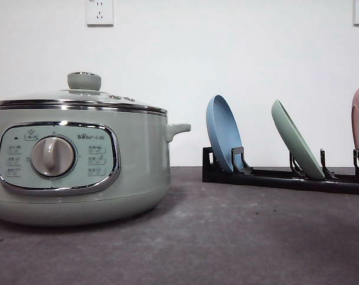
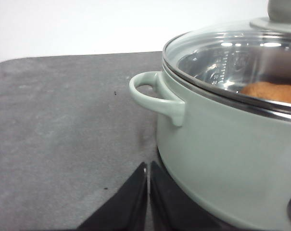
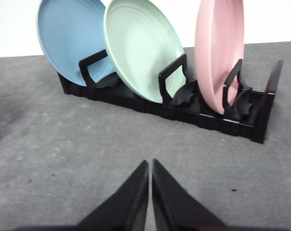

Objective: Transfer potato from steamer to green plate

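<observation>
An orange-brown rounded potato [image 2: 272, 91] lies inside the pale sage-green round electric steamer [image 1: 78, 160], under its knobbed glass lid [image 2: 232, 53]. The matte mint-green round plate [image 3: 140, 48] stands tilted in a black rack [image 3: 183, 108], between blue [image 3: 68, 38] and pink plates [image 3: 217, 48]. The left gripper [image 2: 148, 166] beside the steamer and the right gripper [image 3: 150, 163] facing the rack have fingers together, empty.

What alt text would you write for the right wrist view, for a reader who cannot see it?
Three round plates stand on edge in a black slotted rack on a grey table: a blue plate, a pale mint green plate and a pink plate. The right gripper, black and shut, points towards them.
</observation>
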